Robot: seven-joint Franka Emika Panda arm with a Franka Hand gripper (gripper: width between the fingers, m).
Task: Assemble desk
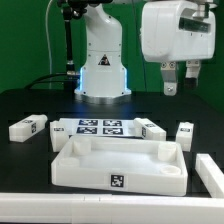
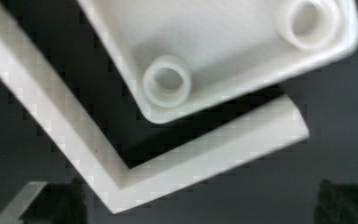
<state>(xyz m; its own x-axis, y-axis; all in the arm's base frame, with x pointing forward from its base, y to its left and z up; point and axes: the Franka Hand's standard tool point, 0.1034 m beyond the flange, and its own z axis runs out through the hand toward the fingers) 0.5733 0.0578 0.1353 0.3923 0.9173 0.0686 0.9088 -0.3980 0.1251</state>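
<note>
**Exterior view.** One desk top [image 1: 120, 165], a rimmed white tray with a tag on its near wall, lies near the middle of the black table [image 1: 30, 160]. It sits just on the near side of the marker board [image 1: 98, 126].

Four legs lie loose and apart from it:
- one leg [image 1: 28, 127] at the exterior view's left
- one leg [image 1: 150, 128] just right of the marker board
- one leg [image 1: 185, 131] further right
- one leg [image 1: 208, 172] at the marker board's left edge

The single gripper [image 1: 181, 80] hangs high at the right, jaws spread, nothing between them.

**Wrist view.** A rounded corner of a white desk part [image 2: 229, 60] shows two round sockets [image 2: 167, 80]. One white angled bar [image 2: 194, 150] lies beside it on the black surface. Two dark fingertips [image 2: 43, 200] stand wide apart and are empty.
</note>
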